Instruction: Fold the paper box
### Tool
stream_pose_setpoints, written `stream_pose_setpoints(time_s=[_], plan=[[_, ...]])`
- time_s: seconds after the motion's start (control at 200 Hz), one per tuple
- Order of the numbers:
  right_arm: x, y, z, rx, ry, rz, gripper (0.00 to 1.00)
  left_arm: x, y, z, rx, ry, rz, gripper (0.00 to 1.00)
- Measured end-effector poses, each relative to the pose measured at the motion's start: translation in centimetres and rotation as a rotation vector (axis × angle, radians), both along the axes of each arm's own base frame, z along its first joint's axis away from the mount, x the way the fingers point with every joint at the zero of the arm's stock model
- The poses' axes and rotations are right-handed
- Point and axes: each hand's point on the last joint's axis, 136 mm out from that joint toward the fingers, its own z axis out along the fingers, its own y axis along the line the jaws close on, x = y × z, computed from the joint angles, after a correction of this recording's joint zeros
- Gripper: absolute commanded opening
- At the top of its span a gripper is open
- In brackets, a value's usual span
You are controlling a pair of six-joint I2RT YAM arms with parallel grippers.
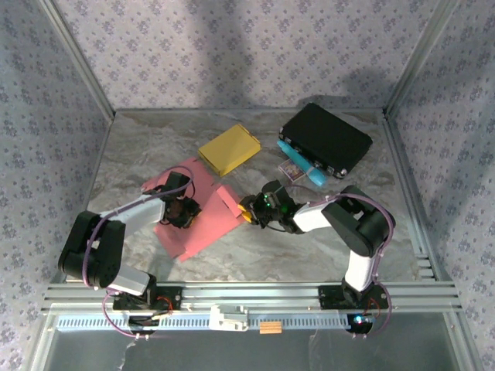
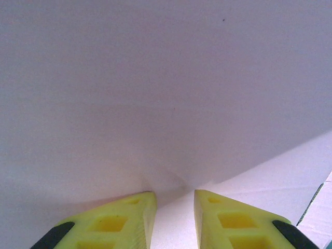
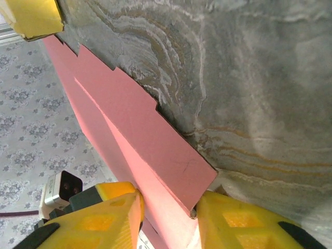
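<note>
The pink paper box (image 1: 203, 224) lies mostly flat on the marble table (image 1: 263, 247), with one flap raised at its right side. My left gripper (image 1: 182, 207) rests on the box's left part. In the left wrist view its yellow fingers (image 2: 175, 199) stand a little apart over pale paper (image 2: 155, 93), with a crease running down between them and nothing clamped. My right gripper (image 1: 249, 207) is at the raised flap. In the right wrist view its fingers (image 3: 168, 199) are still closing on the folded pink flap (image 3: 135, 129).
A flat yellow box (image 1: 229, 149) lies behind the pink one. A black case (image 1: 325, 139) sits at the back right, with a cyan object (image 1: 302, 164) and a small card (image 1: 291, 171) beside it. Metal rails (image 1: 247, 294) run along the near edge.
</note>
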Motion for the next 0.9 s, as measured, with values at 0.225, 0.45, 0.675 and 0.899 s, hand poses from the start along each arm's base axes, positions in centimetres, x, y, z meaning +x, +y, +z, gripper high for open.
stream_pose_setpoints(time_s=[0.225, 0.45, 0.675, 0.899], plan=[[0.3, -0.1, -0.7, -0.012, -0.017, 0.003, 0.16, 0.0, -0.1, 0.0, 0.009, 0.011, -0.011, 0.29], [0.9, -0.3, -0.9, -0.030, -0.033, -0.010, 0.00, -0.3, -0.1, 0.2, 0.020, 0.025, -0.024, 0.30], [1.2, -0.1, -0.7, -0.038, -0.026, -0.022, 0.00, -0.9, 0.0, 2.8, 0.099, -0.011, -0.093, 0.36], [1.7, 0.1, 3.1, -0.043, 0.011, -0.062, 0.00, -1.3, -2.1, 12.0, 0.204, -0.287, -0.307, 0.43]])
